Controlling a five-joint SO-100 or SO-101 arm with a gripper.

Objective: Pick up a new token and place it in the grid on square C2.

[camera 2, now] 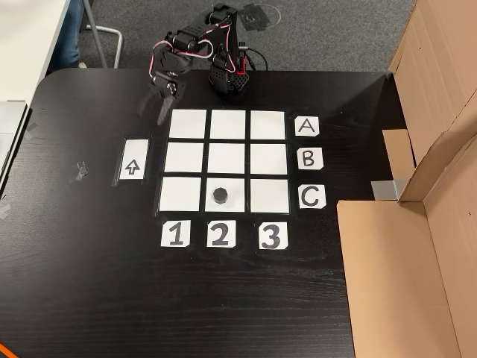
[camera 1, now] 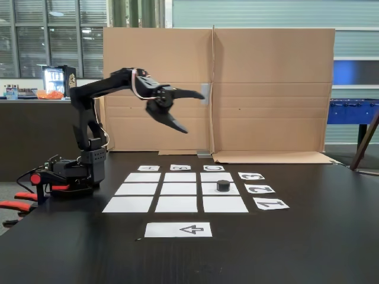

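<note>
Fixed views: one looks across the black table (camera 1: pixel 308 236) from the side opposite the cardboard backdrop (camera 1: pixel 266 89), the other looks down from above.
Token: a small black round puck (camera 2: pixel 220 195) sits flat on a white sheet of the grid, also seen at (camera 1: pixel 223 186).
Square C2: the sheet (camera 2: pixel 235 201) in the row beside label C (camera 2: pixel 311 197) and the column above label 2 (camera 2: pixel 220 235); the token rests on it, a little left of centre in the top-down fixed view.
Grid: 9 white paper rectangles (camera 2: pixel 227 124) in a 3x3 array, with A, B, C down the right side and 1, 2, 3 along the bottom in the top-down fixed view; the other 8 sheets are bare.
Arrow sheet: a single white sheet printed with an arrow (camera 2: pixel 133 167) lies left of the grid, apart from it.
Arm: a black arm rises from its base (camera 1: pixel 77 171) at the table's left in the side-on fixed view.
Gripper: raised well above the table (camera 1: pixel 193 111), jaws spread wide apart and holding nothing; from above it hangs near the grid's upper-left corner (camera 2: pixel 165 104).
</note>
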